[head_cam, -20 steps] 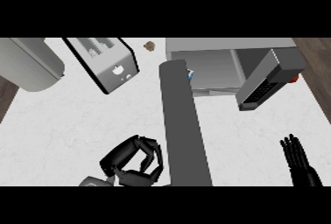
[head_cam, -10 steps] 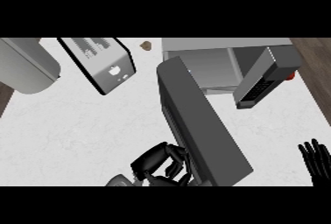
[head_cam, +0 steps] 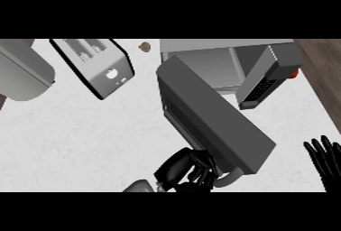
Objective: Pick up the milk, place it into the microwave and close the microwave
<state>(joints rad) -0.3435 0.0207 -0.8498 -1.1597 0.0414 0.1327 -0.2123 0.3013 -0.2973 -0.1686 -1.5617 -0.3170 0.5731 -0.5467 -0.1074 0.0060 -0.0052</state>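
- Closing phase, by your reading of the layout: your left hand (head_cam: pixel 185 169) sits at the free end of the microwave door (head_cam: pixel 213 124), fingers curled against its lower edge and handle area; whether they wrap the handle or only press on it, you cannot tell
- No object shows inside that hand beyond the door hardware
- Door runs up and away from the hand toward its hinge at the microwave (head_cam: pixel 226 63); it stands swung well out, so the cavity is open
- Milk: not visible anywhere on the counter (head_cam: pixel 80 135); likely it is in the cavity, behind the door's upper end, but the frame does not confirm this
- Your right hand (head_cam: pixel 326 158) rests far to the right of the working hand, fingers straight and upward, holding nothing; idle because the door needs only one hand
- Toaster (head_cam: pixel 93 65) lies up and to the left of the working hand, well apart, outside the door's swing
- Next, judged: push the free end toward the cavity
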